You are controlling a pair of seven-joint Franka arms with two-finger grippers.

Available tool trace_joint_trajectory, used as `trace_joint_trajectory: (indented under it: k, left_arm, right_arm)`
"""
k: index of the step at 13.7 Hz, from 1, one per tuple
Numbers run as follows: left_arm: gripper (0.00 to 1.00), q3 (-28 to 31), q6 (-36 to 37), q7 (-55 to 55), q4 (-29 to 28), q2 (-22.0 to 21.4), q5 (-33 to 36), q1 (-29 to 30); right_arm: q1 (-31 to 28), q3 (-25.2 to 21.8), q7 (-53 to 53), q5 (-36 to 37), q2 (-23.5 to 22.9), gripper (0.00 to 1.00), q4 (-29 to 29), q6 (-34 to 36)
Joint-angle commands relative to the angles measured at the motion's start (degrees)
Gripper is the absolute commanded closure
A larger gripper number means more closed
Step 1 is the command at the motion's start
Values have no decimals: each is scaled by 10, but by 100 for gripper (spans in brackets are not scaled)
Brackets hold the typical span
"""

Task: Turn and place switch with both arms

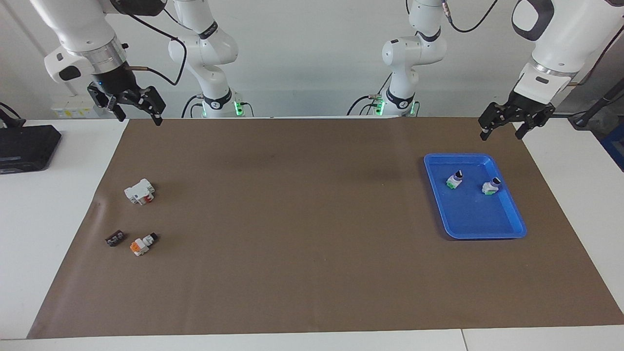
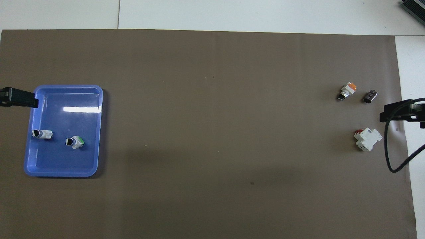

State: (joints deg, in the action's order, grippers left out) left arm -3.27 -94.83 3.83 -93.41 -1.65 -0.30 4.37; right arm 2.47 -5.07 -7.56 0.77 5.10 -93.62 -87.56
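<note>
Blue tray [image 1: 507, 214] holds two green-ended switches [image 1: 454, 181], apart. Orange-ended switch [image 1: 142, 244] lies on mat [image 1: 302, 234]. Left gripper [image 1: 507, 126], right gripper [image 1: 134, 109] raised, open, empty.

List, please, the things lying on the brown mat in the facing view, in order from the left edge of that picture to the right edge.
small dark part → white block with a red part → switch → blue tray, holding first one green-ended switch, then the other green-ended switch.
</note>
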Motion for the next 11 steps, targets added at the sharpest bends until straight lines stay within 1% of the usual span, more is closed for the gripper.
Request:
trace_joint_trajectory:
  k: [1,7,10,11]
  left_arm:
    - [0,-2,-3,-5,-19,-17,-6,6]
    - [0,-2,-2,-5,-19,-17,-6,6]
    - [0,-2,-3,-5,-19,-17,-6,6]
    - [0,-2,-3,-5,-19,-17,-6,6]
  right_arm:
    - [-5,3,11,-1,15,0,-15,-1]
    - [-11,1,14,0,15,0,-15,-8]
    - [-34,0,47,0,19,0,-47,-83]
    - [-44,0,47,0,14,0,-69,-117]
